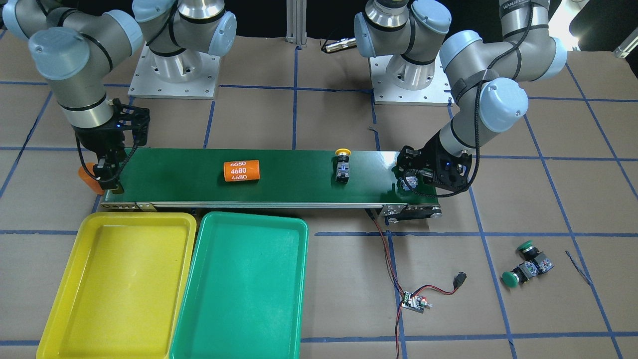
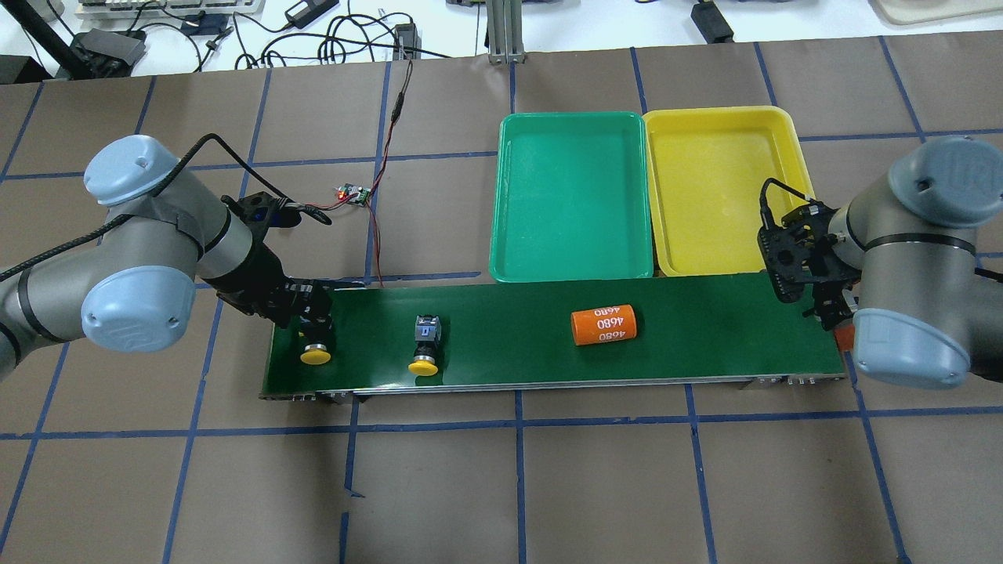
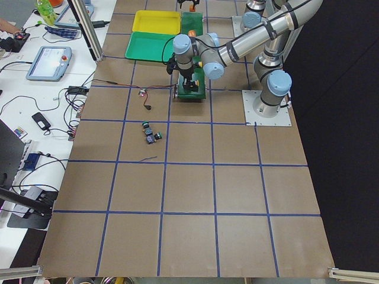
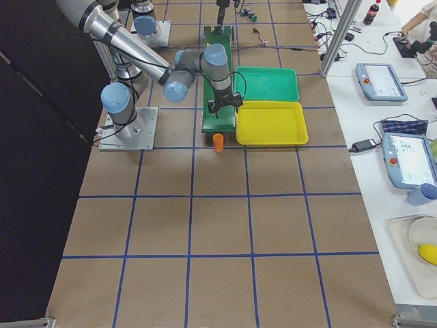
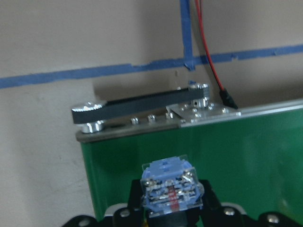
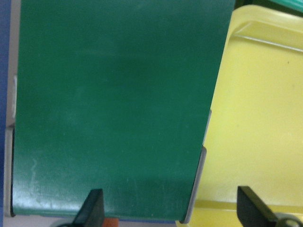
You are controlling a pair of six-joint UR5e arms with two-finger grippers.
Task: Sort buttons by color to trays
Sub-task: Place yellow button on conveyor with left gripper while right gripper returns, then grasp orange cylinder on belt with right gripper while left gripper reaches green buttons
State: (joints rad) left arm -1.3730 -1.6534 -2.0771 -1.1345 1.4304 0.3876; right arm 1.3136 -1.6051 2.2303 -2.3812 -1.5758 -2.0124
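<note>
Button (image 2: 316,356), yellow-capped, its blue switch body between fingers of half-open left gripper (image 2: 313,321); sat at conveyor belt's (image 2: 705,337) left end, touching or just above, could not tell; long axis across belt, cap toward robot; well apart from right gripper (image 6: 170,208), spread wide and empty beside yellow tray (image 2: 721,113).

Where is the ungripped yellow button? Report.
Overhead view: the loose yellow button lies on the conveyor belt, left half, between the button in the left gripper and the orange cylinder.
</note>
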